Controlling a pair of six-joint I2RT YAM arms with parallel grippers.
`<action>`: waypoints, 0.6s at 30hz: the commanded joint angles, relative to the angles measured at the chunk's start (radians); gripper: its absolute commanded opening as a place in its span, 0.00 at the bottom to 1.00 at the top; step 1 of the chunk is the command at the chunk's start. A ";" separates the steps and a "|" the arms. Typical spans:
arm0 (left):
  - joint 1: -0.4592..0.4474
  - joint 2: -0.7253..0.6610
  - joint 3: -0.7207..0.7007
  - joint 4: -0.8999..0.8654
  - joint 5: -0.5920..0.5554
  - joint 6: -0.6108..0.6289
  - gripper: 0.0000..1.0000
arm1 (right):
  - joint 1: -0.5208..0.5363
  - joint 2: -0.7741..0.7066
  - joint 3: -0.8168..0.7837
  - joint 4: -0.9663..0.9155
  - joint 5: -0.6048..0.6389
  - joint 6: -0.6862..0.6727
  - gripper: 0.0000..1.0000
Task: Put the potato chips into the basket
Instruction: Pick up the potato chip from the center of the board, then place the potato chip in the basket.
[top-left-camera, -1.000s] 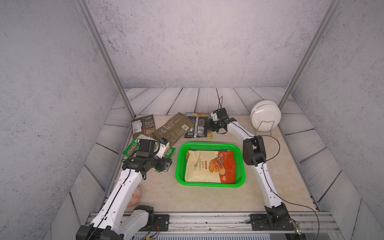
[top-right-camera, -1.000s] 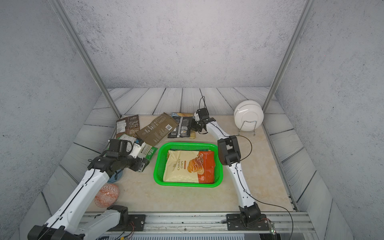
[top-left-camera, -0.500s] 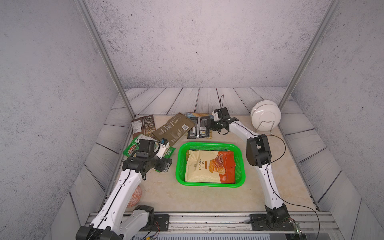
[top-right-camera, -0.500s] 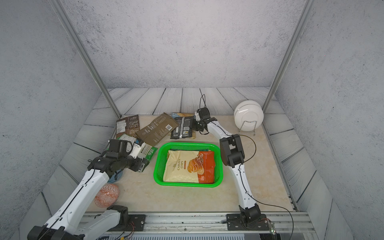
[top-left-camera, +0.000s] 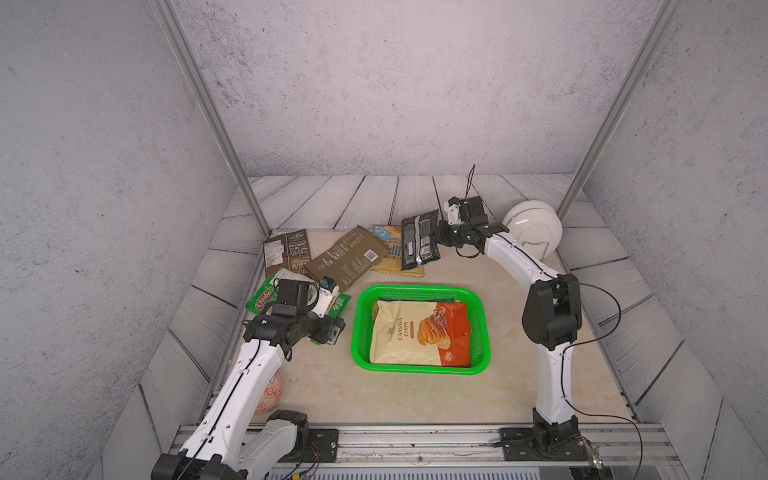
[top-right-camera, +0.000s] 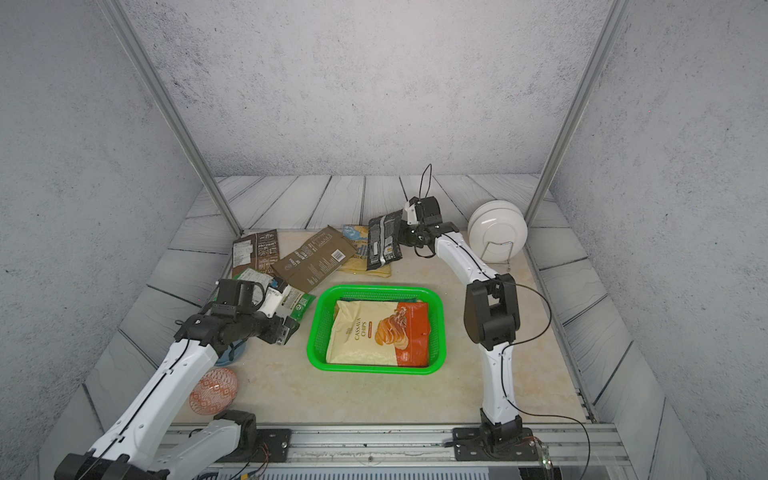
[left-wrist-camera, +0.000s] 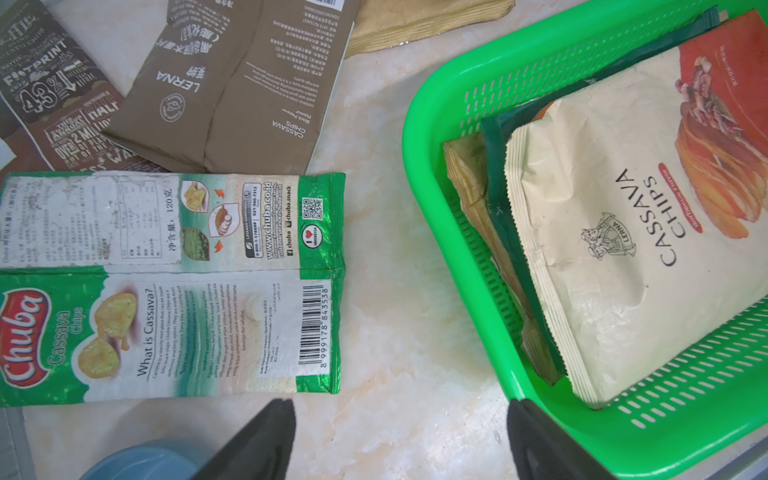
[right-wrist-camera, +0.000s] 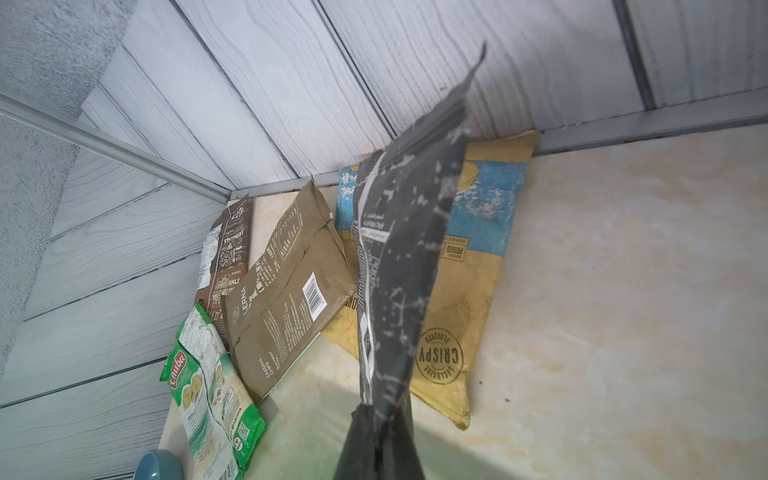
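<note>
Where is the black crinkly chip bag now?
In both top views, the right gripper holds the black bag above the yellow-blue bag, behind the green plastic basket.

Right wrist view: black bag in the grip.
We note the right gripper (right-wrist-camera: 375, 417) pinched closed on one edge of the black bag (right-wrist-camera: 399, 266), held clear of the table (right-wrist-camera: 623, 291). Behind it the yellow-blue bag (right-wrist-camera: 482, 249) lies flat, its end at the far wall (right-wrist-camera: 291, 83). The olive bag (right-wrist-camera: 286, 291) overlaps its edge, with the dark brown bag (right-wrist-camera: 224, 253) and light green bag (right-wrist-camera: 212, 407) beside.

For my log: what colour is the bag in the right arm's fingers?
Black with worn whitish print; the bag shows best in the right wrist view.
</note>
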 joint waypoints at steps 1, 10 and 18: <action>0.010 -0.019 -0.011 -0.001 0.014 0.006 0.86 | -0.003 -0.151 -0.049 -0.017 0.024 -0.025 0.00; 0.012 -0.026 -0.012 -0.001 0.013 0.007 0.86 | -0.003 -0.484 -0.346 0.020 0.002 0.005 0.00; 0.013 -0.028 -0.017 0.002 0.014 0.007 0.86 | -0.002 -0.853 -0.718 0.050 -0.058 0.081 0.00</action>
